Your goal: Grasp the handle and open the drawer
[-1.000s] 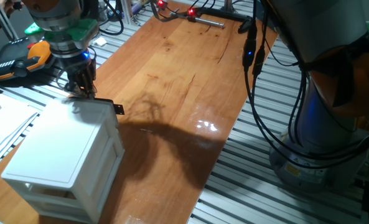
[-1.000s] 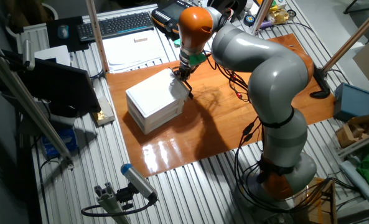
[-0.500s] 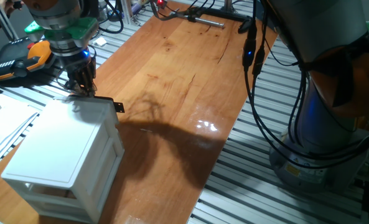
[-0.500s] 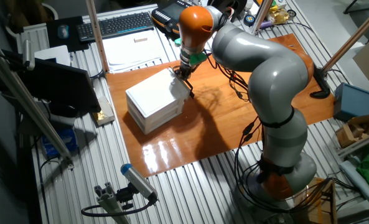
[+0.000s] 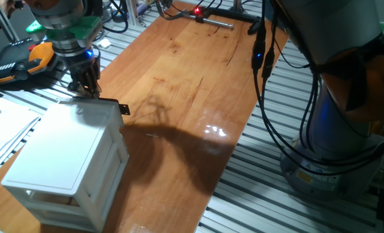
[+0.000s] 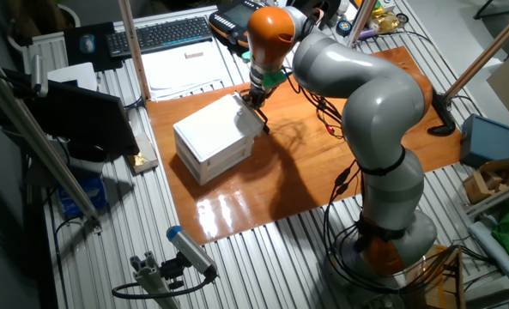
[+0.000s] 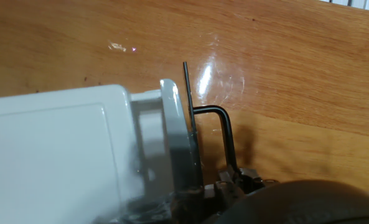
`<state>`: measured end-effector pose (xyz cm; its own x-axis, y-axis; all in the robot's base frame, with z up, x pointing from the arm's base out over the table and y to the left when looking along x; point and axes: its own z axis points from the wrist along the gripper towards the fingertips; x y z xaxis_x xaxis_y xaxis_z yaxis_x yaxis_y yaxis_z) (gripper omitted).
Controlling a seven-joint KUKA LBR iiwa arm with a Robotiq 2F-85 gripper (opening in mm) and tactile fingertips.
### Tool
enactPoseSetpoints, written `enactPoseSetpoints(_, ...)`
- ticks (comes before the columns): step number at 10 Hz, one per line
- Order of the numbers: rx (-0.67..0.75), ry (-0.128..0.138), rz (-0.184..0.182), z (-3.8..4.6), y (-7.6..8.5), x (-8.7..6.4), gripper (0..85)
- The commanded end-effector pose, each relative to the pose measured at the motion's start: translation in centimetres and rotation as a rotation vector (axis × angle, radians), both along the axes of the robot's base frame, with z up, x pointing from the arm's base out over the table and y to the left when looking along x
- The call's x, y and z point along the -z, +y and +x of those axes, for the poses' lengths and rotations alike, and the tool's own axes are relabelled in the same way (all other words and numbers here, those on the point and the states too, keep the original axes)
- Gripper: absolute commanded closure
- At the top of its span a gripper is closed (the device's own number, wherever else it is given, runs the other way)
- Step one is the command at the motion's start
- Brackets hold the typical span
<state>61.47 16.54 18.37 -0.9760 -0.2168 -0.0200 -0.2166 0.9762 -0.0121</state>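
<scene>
White drawer (image 7: 172,143) tops the cabinet (image 5: 62,162) at the desk's (image 5: 192,97) left; gripper (image 5: 87,90) sits at its black handle (image 7: 218,134). Finger closure unclear. Best: pull straight outward, level.

Arm, mine: grey links arched over the table's far edge, orange wrist angled downward. Claw (image 5: 85,87) pointing down, dark fingers drawn close together; closure unclear.
</scene>
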Motion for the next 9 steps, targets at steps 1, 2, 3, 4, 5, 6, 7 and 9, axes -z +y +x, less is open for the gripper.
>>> enactPoseSetpoints(1,0.000,0.000,0.000,0.09,-0.2,0.0,84.3)
enactPoseSetpoints(2,0.000,0.000,0.000,0.16,-0.4,0.0,84.3)
enactPoseSetpoints(3,0.000,0.002,0.001,0.22,-0.6,0.0,84.3)
enactPoseSetpoints(4,0.000,0.002,0.003,0.25,-0.8,0.0,84.3)
enactPoseSetpoints(5,0.000,0.003,0.004,0.27,-0.9,0.0,84.3)
enactPoseSetpoints(6,-0.002,0.003,0.004,0.28,-1.1,0.1,84.3)
enactPoseSetpoints(7,-0.002,0.003,0.004,0.31,-1.2,0.1,84.3)
enactPoseSetpoints(9,-0.002,0.005,0.004,0.43,-1.4,0.1,84.3)
